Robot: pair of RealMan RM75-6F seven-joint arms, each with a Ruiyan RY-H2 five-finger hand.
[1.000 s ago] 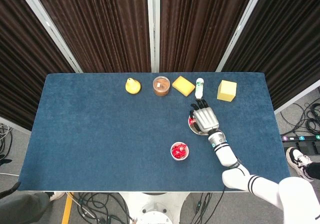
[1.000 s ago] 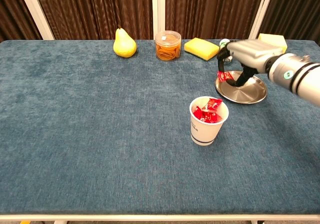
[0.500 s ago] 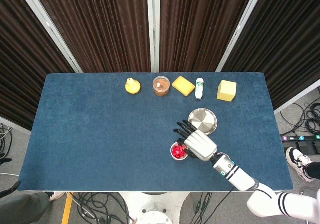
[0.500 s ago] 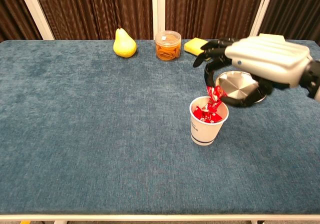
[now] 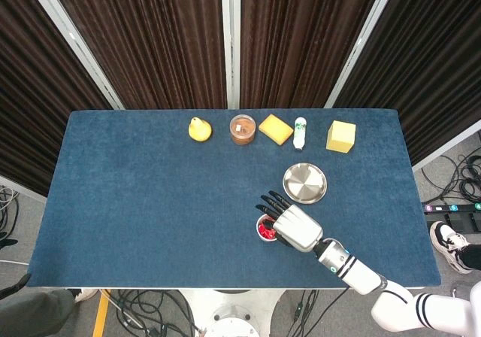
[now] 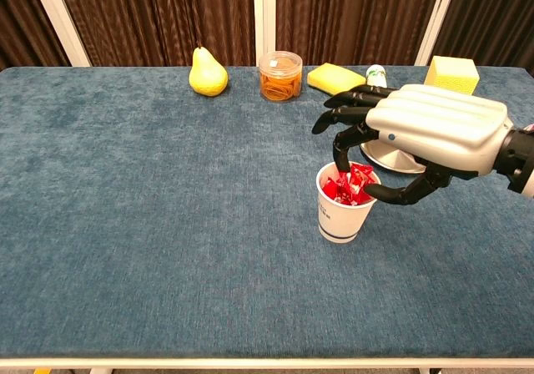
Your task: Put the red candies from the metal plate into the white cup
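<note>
Right hand (image 6: 417,136) is held directly over the white paper cup (image 6: 345,211), fingers spread and nothing visibly gripped, apparently for release; red wrapped candies (image 6: 348,184) are heaped inside it. Nothing is seen on the round metal plate (image 5: 304,183).

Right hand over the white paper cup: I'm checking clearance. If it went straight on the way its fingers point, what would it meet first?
Judging by the head view, the right hand points up-left across bare blue tablecloth; the way looks free. The white paper cup sits beneath it, though depth is unclear.

Right hand (image 6: 417,140), fingers spread downward
</note>
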